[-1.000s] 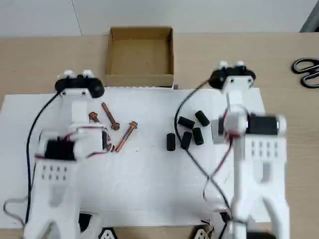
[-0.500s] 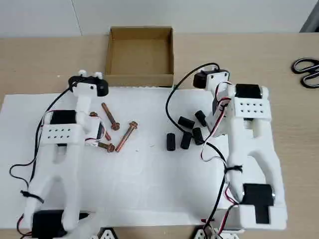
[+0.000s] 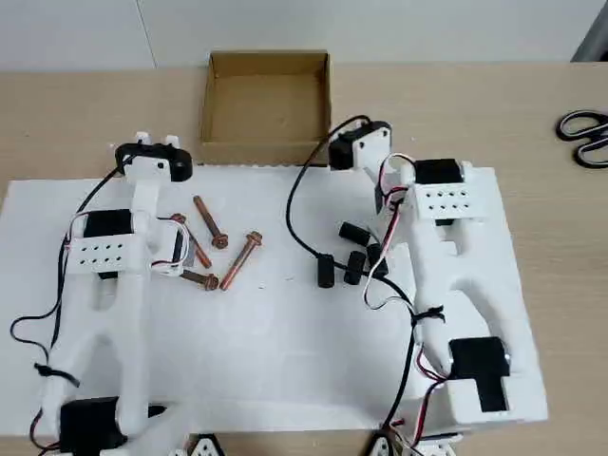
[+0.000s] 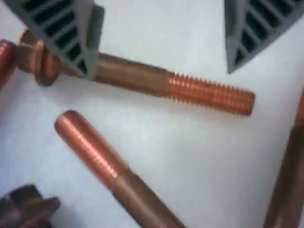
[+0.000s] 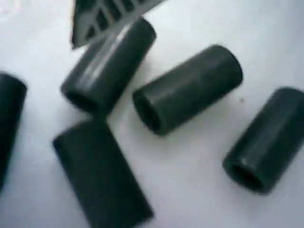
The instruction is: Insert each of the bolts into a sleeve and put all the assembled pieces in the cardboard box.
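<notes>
Since the earlier frames both arms had been swung down low over the white sheet. The left hand was held spread, its ribbed grey fingers set astride a copper bolt with a smooth shank, threaded tip and flanged head; more bolts were scattered just beside it. The right hand was held close over the smooth black cylindrical sleeves; whether it was spread or pressed together could not be told. The cardboard box was seen at the sheet's far edge on the wooden desk
</notes>
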`<state>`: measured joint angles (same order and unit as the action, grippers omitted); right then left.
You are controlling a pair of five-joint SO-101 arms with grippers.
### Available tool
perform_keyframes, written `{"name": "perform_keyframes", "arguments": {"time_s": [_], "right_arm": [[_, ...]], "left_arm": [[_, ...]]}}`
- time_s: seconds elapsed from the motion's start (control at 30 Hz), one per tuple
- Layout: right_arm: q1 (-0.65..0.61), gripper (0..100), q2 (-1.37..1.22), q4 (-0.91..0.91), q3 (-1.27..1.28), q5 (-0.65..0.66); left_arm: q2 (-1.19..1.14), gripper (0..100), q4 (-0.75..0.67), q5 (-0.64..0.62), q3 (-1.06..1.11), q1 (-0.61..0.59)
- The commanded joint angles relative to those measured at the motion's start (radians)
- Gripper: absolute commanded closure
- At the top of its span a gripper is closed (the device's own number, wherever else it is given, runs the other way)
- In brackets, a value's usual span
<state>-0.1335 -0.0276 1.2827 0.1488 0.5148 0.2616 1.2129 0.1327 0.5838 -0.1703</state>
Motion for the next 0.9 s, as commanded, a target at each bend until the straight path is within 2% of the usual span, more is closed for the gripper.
{"name": "perform_keyframes", "arguments": {"time_s": [0.0, 0.47, 0.87], "right_arm": [[-0.013, 82.6, -0.008, -0.016, -0.089, 0.005], [-0.024, 82.7, -0.433, 0.127, -0.563, -0.025], [-0.027, 82.7, -0.496, 0.205, -0.594, -0.028]], "left_arm": [[0.003, 83, -0.029, 0.000, -0.031, 0.000], [0.003, 83, -0.037, 0.000, -0.033, -0.002], [0.003, 83, -0.071, -0.003, -0.008, -0.002]]}}
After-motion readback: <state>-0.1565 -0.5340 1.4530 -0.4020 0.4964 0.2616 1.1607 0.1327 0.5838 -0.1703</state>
